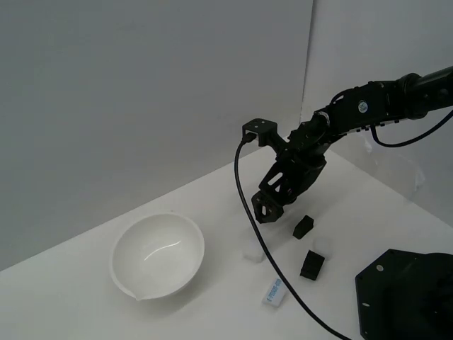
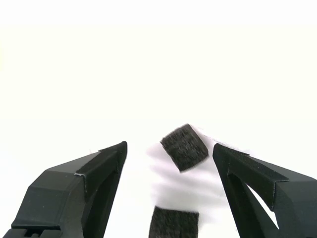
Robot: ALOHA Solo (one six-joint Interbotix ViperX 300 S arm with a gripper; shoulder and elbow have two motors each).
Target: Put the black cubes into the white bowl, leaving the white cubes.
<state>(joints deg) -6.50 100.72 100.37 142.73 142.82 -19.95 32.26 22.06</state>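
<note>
The white table (image 1: pixel 85 304) is seen to carry everything, with the white bowl (image 1: pixel 158 256) taken here as the landmark. The bowl is shown upright, and nothing can be made out inside it.

The black robot arm (image 1: pixel 368 105) is seen reaching in from the exterior view's right, well apart from the bowl; its far end is cut off by the picture's edge. A black base plate (image 1: pixel 407 297) is partly cropped at the corner farthest from the bowl.

The gripper (image 1: pixel 267 207) is held above the table over the black cubes. In the wrist view its gripper (image 2: pixel 170 148) is seen with jaws spread wide and nothing held.

Two black cubes (image 1: pixel 304 227) (image 1: pixel 311 265) are seen below the gripper; a third cannot be found. In the wrist view one black cube (image 2: pixel 184 147) lies between the fingertips and another (image 2: pixel 174 223) is cut off by the edge.

White cubes are hard to make out against the table: one (image 1: pixel 253 253) nearest the bowl, one (image 1: pixel 323 246) between the black cubes.

A flat white block with blue print (image 1: pixel 274 292) lies near the bowl's right, crossed by a black cable (image 1: pixel 244 202).
</note>
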